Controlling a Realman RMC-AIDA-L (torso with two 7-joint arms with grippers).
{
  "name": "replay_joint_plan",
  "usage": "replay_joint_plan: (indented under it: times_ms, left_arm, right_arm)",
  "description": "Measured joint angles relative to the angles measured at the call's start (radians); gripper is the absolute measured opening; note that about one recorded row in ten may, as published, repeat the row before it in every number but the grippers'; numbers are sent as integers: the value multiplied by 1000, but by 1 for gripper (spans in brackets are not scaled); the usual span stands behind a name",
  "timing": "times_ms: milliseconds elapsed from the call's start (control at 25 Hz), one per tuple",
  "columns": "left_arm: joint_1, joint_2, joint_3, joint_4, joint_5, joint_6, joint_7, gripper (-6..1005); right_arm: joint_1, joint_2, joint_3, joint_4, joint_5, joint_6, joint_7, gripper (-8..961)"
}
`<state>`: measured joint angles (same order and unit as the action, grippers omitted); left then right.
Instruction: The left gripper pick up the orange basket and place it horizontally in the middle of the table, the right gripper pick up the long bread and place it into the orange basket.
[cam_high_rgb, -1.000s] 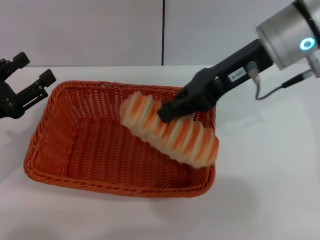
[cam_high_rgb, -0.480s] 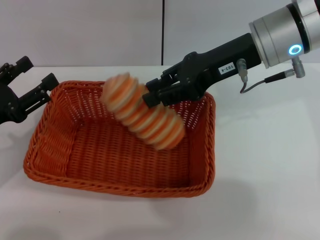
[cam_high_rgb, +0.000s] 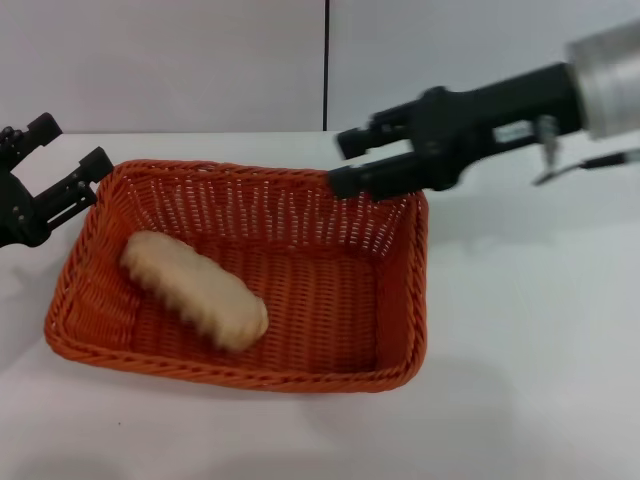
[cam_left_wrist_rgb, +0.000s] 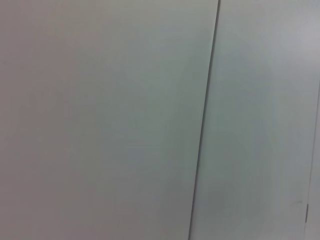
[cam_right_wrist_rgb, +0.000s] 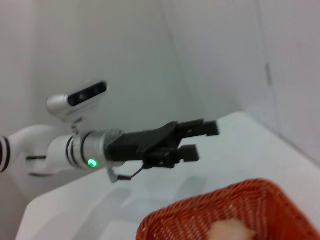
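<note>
The orange basket (cam_high_rgb: 300, 290) rests lengthwise across the middle of the white table (cam_high_rgb: 520, 380). Inside its left half lies the long bread (cam_high_rgb: 195, 288), pale underside up and slanted. My right gripper (cam_high_rgb: 345, 162) hovers open above the basket's back right rim, holding nothing. Off the basket's left end, my left gripper (cam_high_rgb: 68, 160) stands open and apart from the rim. In the right wrist view the basket's end (cam_right_wrist_rgb: 225, 215) shows with a bit of the bread (cam_right_wrist_rgb: 231, 231), and the left gripper (cam_right_wrist_rgb: 199, 139) shows open farther off.
A grey wall with a dark vertical seam (cam_high_rgb: 326, 65) stands behind the table. The left wrist view shows only that wall (cam_left_wrist_rgb: 100, 120). Bare tabletop lies in front of and to the right of the basket.
The right gripper has opened and let go of the long bread, which has dropped into the basket's left half, turned underside up. The right gripper has lifted and pulled back to the right.
</note>
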<state>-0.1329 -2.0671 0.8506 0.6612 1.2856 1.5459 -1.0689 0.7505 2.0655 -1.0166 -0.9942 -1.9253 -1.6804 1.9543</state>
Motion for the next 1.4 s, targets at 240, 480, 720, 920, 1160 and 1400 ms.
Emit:
replay_joint_plan:
  times_ms: [240,480,720,920,1160,1400]
  left_arm:
    - [17,1,-36,-8,0,10,46,816]
    - [20,4,-175,-91,-1,70,126,816]
    - [34,7,-335,-178,-2,117,237,816]
    - [43,7,-392,-245,-2,113,311,816]
    - [44,6,-415,-314,-2,109,373,816]
    - [52,6,-418,-346,2,112,380,816]
  right_arm:
    - [-275,11,3,-184,136,74,-104,598]
    - [-476,12,167,-10,415,162,-470,598]
    - [-544,7,450,364,674,122,-904,598]
    - [-556,9,626,598,768,62,-1197,598]
    - [-547,10,718,747,817,-1,-1356,598]
    - [-526,12,729,788,818,-15,-1374,598]
